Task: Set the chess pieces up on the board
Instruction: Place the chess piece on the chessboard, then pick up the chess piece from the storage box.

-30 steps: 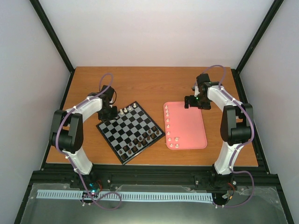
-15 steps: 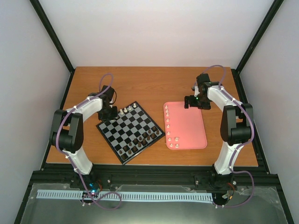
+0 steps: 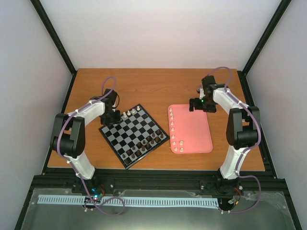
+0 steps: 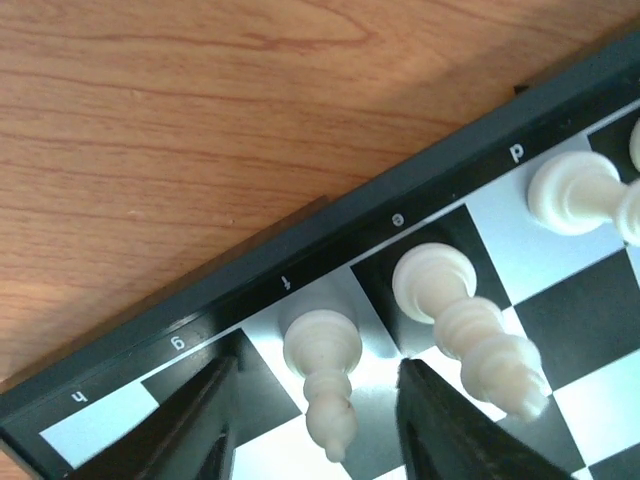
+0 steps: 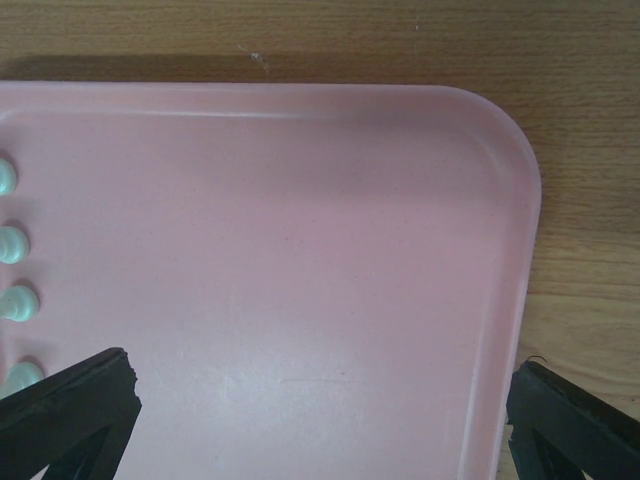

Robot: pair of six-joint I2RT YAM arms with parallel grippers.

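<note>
Top external: sitting high and far back, looking down and forward over the whole table (image 3: 158,84), the board (image 3: 134,135) and the pink tray (image 3: 194,132).
Left wrist: looking down at very close range on the board's rim and three chess pieces (image 4: 322,345).
Right wrist: looking closely down on one tray corner.
Both patches are also appearing in the overhead view.

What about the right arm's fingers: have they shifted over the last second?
No. From above, the right fingers sit in the same spot over the pink tray's far edge throughout.
</note>
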